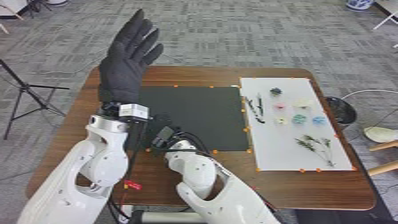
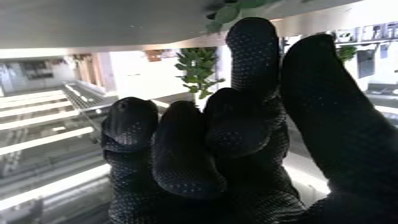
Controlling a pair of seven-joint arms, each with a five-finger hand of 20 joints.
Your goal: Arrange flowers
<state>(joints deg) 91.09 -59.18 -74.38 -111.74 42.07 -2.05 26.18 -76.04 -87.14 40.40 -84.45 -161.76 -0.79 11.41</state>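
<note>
While your left hand (image 1: 124, 70) is raised with its fingers straight, your right hand (image 1: 160, 121) is at the near left part of the black mat (image 1: 200, 100), most of its fingers (image 2: 187, 160) curled and 1 pointing straight. You'd find no grip on anything there. From your right hand, the 6 small flower heads (image 1: 298, 119) lie well apart at about 2 o'clock, on the white sheet (image 1: 275, 160); the green sprigs (image 1: 315, 146) lie on it too, at 3 o'clock. The dark slender things (image 1: 259, 111) sit at 2 o'clock, nearer you than the heads. From your left hand, those heads are around 3 o'clock.
</note>
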